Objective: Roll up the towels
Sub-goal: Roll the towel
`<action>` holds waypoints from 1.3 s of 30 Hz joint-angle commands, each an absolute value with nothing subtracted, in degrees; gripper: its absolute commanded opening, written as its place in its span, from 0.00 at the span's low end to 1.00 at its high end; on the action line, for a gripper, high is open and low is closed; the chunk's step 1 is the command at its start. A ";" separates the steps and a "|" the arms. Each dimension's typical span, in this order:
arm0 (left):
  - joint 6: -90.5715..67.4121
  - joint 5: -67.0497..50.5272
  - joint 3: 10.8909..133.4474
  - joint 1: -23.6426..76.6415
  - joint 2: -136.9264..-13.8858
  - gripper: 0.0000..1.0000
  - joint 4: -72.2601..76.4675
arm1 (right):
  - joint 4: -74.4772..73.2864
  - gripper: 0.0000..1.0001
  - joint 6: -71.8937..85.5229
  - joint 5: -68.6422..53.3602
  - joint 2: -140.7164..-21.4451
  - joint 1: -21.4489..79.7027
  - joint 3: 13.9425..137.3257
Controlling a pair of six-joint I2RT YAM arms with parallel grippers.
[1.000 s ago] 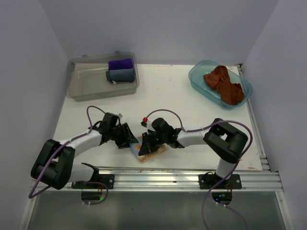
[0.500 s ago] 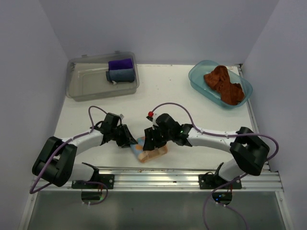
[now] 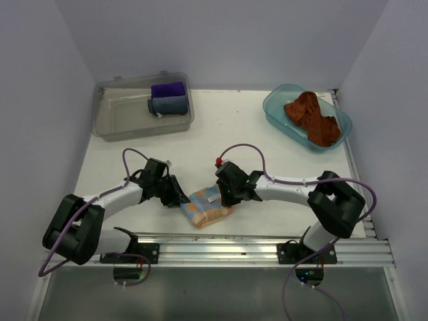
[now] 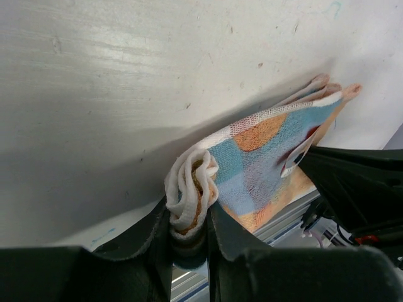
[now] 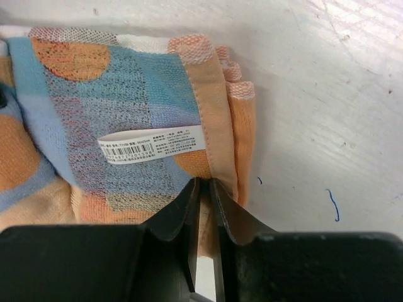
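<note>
The patterned pale blue, orange and white towel (image 3: pixel 206 207) lies folded thick near the table's front edge. My left gripper (image 3: pixel 179 198) is shut on its left end, where white and orange layers bunch between the fingers (image 4: pixel 189 214). My right gripper (image 3: pixel 224 194) is shut on its right edge, the jaws pinching a thin orange hem (image 5: pixel 204 189) beside the white label (image 5: pixel 154 146). The rust-brown towel (image 3: pixel 311 118) lies crumpled in the blue tub (image 3: pixel 275 107) at the back right.
A clear lidded bin (image 3: pixel 119 115) at the back left holds a purple cloth (image 3: pixel 168 89) and a grey-blue cloth (image 3: pixel 168 105). The metal rail (image 3: pixel 254 242) runs just in front of the towel. The right arm's cable (image 3: pixel 244 148) loops above the table.
My right gripper has shifted to the right along the towel, uncovering more of its patterned top. The right arm's elbow swung out and back. My left gripper stayed in place.
</note>
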State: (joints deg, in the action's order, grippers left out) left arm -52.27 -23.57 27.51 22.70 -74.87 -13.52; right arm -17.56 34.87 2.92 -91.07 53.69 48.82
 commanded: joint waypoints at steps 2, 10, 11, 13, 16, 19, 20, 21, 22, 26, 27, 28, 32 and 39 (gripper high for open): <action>-48.26 -22.33 28.30 23.20 -72.86 0.22 -18.19 | -18.37 0.15 31.91 9.40 -95.79 53.70 52.20; -47.55 -22.76 28.21 23.29 -71.98 0.22 -19.16 | -17.49 0.13 27.95 11.69 -103.87 53.70 58.62; -47.46 -22.68 28.30 23.29 -72.33 0.22 -19.07 | -17.58 0.12 26.91 11.86 -104.41 53.70 59.32; -47.29 -22.68 28.65 23.29 -72.95 0.22 -19.16 | -18.01 0.11 26.28 11.69 -104.94 53.70 60.90; -47.20 -21.71 28.74 23.29 -74.35 0.22 -19.42 | -19.42 0.11 25.75 12.21 -103.45 53.70 61.79; -48.16 -21.10 28.39 23.29 -75.41 0.22 -19.07 | -21.09 0.19 25.75 12.74 -99.15 54.14 61.52; -48.95 -20.92 28.21 23.29 -75.41 0.22 -18.90 | -21.62 0.23 25.58 13.18 -96.36 55.27 61.44; -49.39 -20.83 27.95 23.29 -75.24 0.22 -18.90 | -23.01 0.29 25.49 14.75 -95.20 56.07 61.87; -49.74 -20.57 28.04 23.29 -75.15 0.22 -18.98 | -23.81 0.34 25.40 15.81 -94.05 57.12 62.22; -51.33 -19.95 28.04 23.29 -74.53 0.22 -18.98 | -27.50 0.52 24.61 21.70 -91.41 64.75 65.20; -51.50 -19.86 28.04 23.29 -74.53 0.22 -19.07 | -27.86 0.52 24.52 22.41 -91.58 66.08 65.65; -51.50 -19.86 28.12 23.29 -74.44 0.22 -19.07 | -27.95 0.52 24.35 24.33 -91.93 67.49 66.09; -51.59 -19.69 28.21 23.29 -74.44 0.22 -19.42 | -29.17 0.55 21.81 29.78 -95.44 76.70 70.29; -51.59 -19.69 28.39 23.29 -74.53 0.22 -19.51 | -29.53 0.56 16.09 37.52 -106.42 84.02 77.60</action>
